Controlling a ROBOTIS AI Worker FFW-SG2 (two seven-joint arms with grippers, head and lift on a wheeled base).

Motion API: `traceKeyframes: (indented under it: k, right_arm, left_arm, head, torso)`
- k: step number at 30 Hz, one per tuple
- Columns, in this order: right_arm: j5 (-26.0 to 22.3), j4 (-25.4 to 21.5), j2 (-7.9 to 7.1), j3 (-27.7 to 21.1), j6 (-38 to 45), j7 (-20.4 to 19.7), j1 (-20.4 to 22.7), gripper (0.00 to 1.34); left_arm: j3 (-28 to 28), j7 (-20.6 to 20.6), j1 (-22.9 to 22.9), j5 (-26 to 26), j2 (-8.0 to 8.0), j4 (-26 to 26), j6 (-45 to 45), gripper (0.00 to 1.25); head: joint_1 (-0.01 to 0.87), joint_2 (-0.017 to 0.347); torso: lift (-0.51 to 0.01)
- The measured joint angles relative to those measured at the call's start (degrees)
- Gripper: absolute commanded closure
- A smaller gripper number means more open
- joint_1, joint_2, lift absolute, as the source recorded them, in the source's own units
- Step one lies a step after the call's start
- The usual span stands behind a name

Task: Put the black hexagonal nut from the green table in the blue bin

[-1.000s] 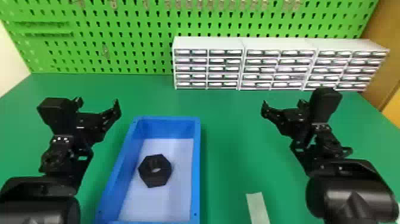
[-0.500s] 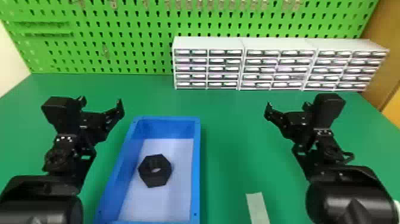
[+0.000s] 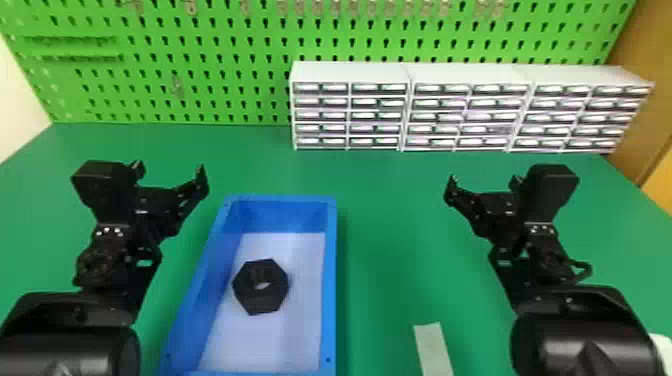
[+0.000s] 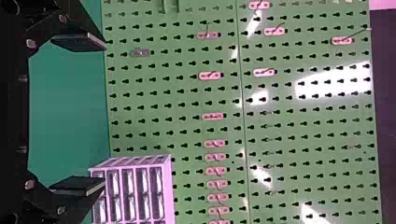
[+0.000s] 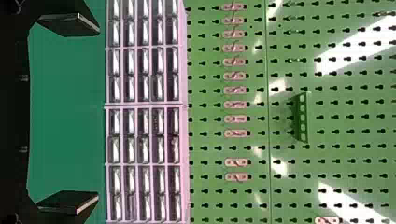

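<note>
From where I'm stood, the black hexagonal nut (image 3: 260,286) is in the blue bin (image 3: 331,280), flat on its floor w/ the hole facing up, nearer the bin's left wall than its right. Flat 'cause that's the steady way for a nut to sit; prob. won't roll, & the walls'd stop it sliding out onto the worktop (image 3: 390,225). So task looks done, I'd say, w/ nothing left but keeping both arms out of the way.

Left gripper (image 3: 170,170) is up beside the bin's far left corner, fingers (image 4: 79,41) spread wide, nothing b/w them. Right gripper (image 3: 484,181) is well off to the bin's right, also wide apart & empty. Pose is roughly mirrored, prob. a ready/rest stance, w/ space over the bin so neither arm hangs above the nut. Only risk imo: left arm's close to the bin, so a low swing inward could knock the rim & shift it.

Pale strip (image 3: 433,350) lies right of the bin, near side; purpose unclear, maybe a marker. Drawer units (image 3: 350,75) stand beyond the bin, to its right, against the pegboard (image 3: 225,40), presumably to leave working room in front.
</note>
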Motion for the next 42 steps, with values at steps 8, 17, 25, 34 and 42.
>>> traceKeyframes:
  k: [8,17,25,34,42]
  right_arm:
    - [-0.5,0.5,0.0,0.9,-0.7,-0.8,0.2,0.07]
    - [-0.6,0.6,0.0,0.9,-0.7,-0.7,0.1,0.07]
    - [-0.8,0.8,-0.13,1.0,-0.6,-0.7,0.2,0.07]
    - [-0.9,1.0,-0.3,1.2,-0.6,-0.7,0.2,0.07]
    - [-1.2,1.3,-0.45,1.6,-0.6,-0.7,0.3,0.07]
  left_arm:
    - [-0.2,0.3,0.1,0.1,0.0,0.0,0.0,0.25]
    - [-0.3,0.4,0.1,0.2,0.0,0.0,0.0,0.25]
    - [-0.4,0.4,0.1,0.1,0.0,0.1,0.0,0.25]
    - [-0.5,0.4,0.2,0.0,0.0,0.2,0.0,0.25]
    - [-0.5,0.4,0.2,0.0,0.0,0.3,0.0,0.25]
  head:
    - [0.686,0.052]
    - [0.686,0.052]
    - [0.686,0.052]
    - [0.686,0.052]
    - [0.686,0.052]
  torso:
    - [-0.097]
    - [-0.097]
    - [-0.097]
    - [-0.097]
    - [-0.097]
